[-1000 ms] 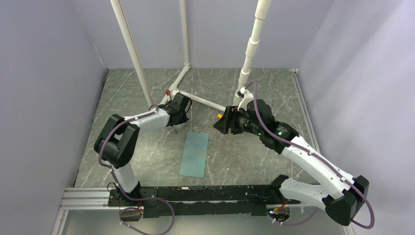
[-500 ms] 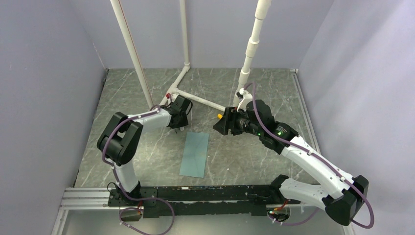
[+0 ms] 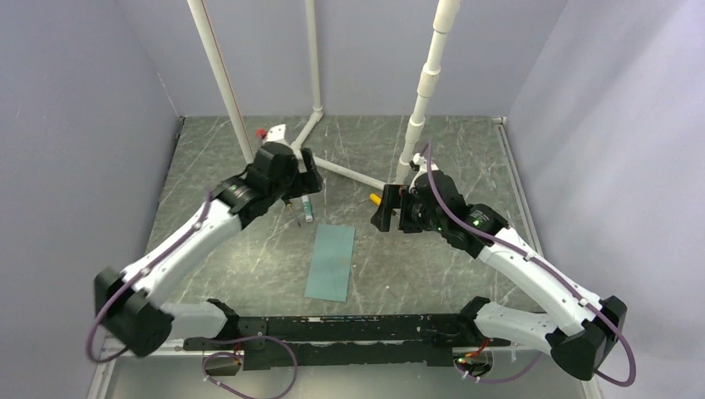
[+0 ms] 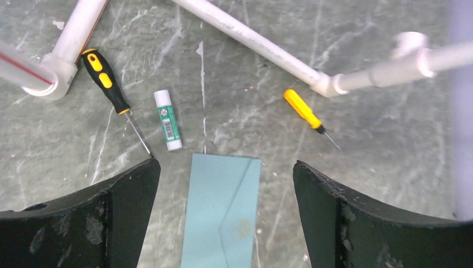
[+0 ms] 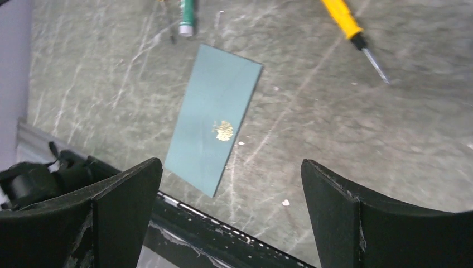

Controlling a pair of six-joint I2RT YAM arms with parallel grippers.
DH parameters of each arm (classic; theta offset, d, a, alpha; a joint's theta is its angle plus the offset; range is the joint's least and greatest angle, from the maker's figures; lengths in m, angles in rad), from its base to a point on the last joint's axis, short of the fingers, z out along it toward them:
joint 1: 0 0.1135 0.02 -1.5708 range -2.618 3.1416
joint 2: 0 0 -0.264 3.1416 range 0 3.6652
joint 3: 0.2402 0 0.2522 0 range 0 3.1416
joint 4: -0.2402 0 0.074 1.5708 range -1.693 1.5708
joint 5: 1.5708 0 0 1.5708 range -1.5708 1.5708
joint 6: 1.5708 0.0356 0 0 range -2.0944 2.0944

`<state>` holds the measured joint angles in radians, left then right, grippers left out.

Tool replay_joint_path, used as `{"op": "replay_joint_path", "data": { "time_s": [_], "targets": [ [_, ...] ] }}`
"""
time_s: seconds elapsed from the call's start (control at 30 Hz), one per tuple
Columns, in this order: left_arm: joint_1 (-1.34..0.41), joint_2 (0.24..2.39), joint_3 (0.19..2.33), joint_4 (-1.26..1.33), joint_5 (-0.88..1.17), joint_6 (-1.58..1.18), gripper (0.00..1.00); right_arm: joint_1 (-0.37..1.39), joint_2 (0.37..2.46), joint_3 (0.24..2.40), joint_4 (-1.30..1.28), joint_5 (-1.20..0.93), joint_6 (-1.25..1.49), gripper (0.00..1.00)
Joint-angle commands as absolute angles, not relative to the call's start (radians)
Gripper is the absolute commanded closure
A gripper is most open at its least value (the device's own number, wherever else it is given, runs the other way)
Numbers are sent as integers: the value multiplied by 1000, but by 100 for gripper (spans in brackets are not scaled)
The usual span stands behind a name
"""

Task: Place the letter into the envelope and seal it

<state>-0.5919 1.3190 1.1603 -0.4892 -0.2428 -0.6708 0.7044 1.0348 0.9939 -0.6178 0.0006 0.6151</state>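
the left fingers (image 4: 111,212) stand wide apart with nothing between them, hanging well above the worktop. the right fingers (image 5: 122,195) are just as wide and just as empty, also held high.

below both lies the pale teal-blue paper envelope (image 4: 223,212), flat on the grey marbled worktop (image 4: 362,145) between the two arms. its triangular flap is folded down, with a small gold emblem (image 5: 223,130) at the tip. the tan bordered letter shows in no view. no tan edge peeks out anywhere, so it is probably inside, though that cannot be confirmed.

the main risk is the seal. the flap looks flat, but the pictures do not show whether it has bonded. if it has not, it may lift once left alone, and the task would only look done.

a second press carries its own danger. fingers this wide, coming down at a slant, could catch a long edge. that would skate the light envelope across the smooth stone toward the black rail (image 5: 223,229) at the near side.

just beyond the far short edge lies a small white and green glue stick (image 4: 168,120). beside it lies a black and yellow screwdriver (image 4: 109,84), and a smaller yellow screwdriver (image 4: 304,111) lies off to the other side. a low sweep could knock the round stick rolling, or drag a tool tip onto the paper. the white plastic pipes (image 4: 251,39) behind leave little room to swing.
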Motion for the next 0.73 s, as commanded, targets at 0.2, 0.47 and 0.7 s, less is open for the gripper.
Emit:
{"op": "replay_joint_path", "data": {
  "time_s": [0.2, 0.47, 0.7],
  "targets": [
    [-603, 776, 1188, -906, -338, -603, 7, 703, 911, 1195, -1033, 445, 732, 0],
    [-604, 598, 1337, -1205, -425, -597, 7, 704, 820, 1397, -1218, 613, 762, 0],
    [-604, 567, 1371, -1272, -428, -533, 7, 704, 768, 1447, -1159, 497, 667, 0]
  ]
}}
